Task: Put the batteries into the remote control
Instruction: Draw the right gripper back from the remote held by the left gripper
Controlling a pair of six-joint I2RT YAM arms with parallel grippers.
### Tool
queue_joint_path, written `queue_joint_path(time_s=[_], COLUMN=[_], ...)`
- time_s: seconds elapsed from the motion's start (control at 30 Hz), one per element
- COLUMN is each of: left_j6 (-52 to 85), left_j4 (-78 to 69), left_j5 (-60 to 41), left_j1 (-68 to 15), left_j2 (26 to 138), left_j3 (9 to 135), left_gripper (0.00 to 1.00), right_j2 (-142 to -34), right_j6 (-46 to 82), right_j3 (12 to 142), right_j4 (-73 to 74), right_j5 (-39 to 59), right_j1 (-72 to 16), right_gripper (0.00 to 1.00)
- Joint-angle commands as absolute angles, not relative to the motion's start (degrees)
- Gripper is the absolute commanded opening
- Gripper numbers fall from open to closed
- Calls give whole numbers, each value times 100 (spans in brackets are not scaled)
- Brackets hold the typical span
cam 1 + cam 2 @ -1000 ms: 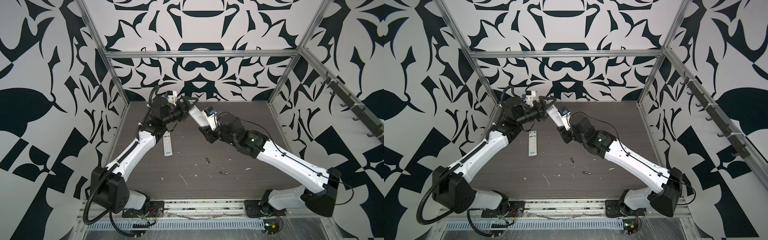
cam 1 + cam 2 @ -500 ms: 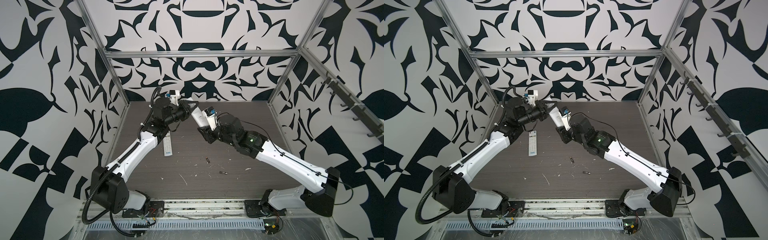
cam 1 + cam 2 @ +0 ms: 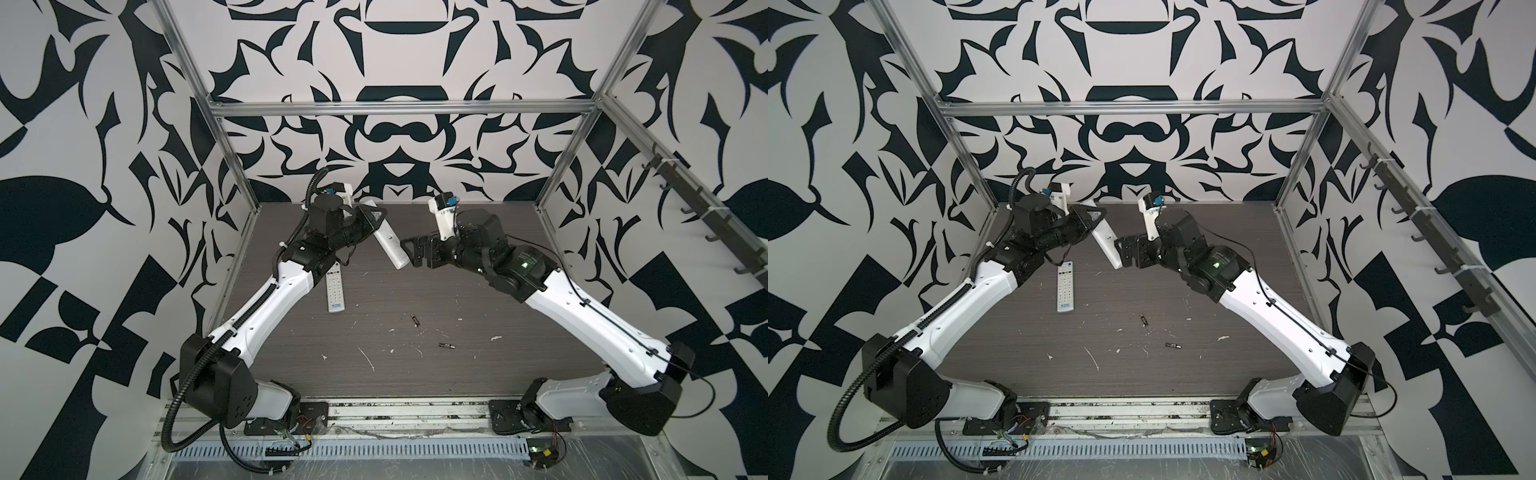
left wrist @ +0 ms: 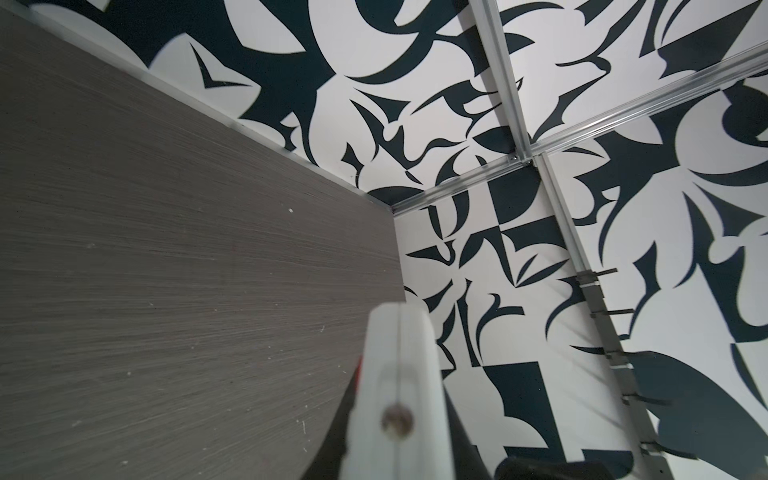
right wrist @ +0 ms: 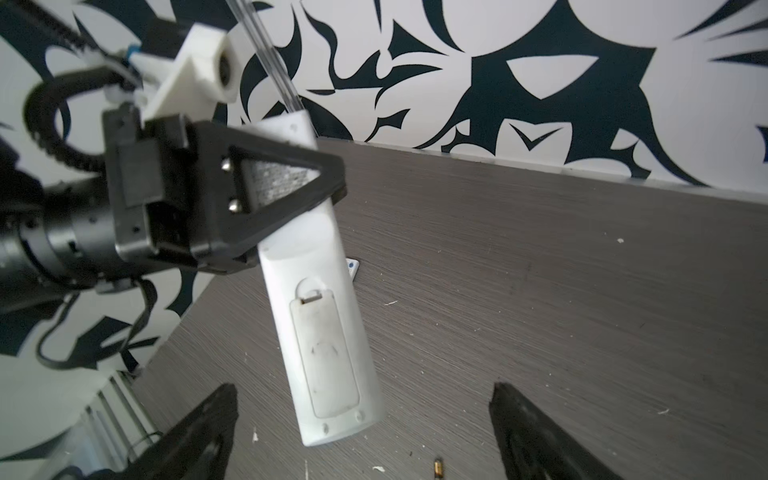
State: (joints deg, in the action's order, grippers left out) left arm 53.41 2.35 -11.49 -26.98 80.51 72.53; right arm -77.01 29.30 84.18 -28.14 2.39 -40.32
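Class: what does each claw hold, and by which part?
The left claw grips the white remote near the end opposite its battery cover; the right claw stands open, holding nothing.

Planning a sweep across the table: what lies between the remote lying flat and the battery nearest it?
In both top views the tabletop between the flat remote and that battery is bare, save one white fleck close by.

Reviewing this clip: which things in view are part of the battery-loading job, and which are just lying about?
Part of the job:
- white remote, held by the left gripper, battery cover shut
- a battery and a second battery, loose on the table

Lying about:
- second remote, buttons up, untouched
- white scraps
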Motion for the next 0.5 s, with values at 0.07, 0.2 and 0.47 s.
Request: queue_joint_path(time_s=[0.07,0.2,0.47], left_j6=[4594,4242,3881], left_j4=[659,848,1037], left_j5=[-352,170,578], left_j1=[-2860,-3025,-3164], left_j2=[7956,8014,8217], left_j3=[7449,7494,7631], left_gripper=[0,0,0], right_j2=[-8117,-8335,-8621], right_j6=[5373,6258,7216], right_j3=[8388,8332,7875], right_j4=[-2549,-2385,-1533], right_j5=[1633,2059,2372], right_j1=[-3459,-3281,-3230], right_gripper=[99,99,99])
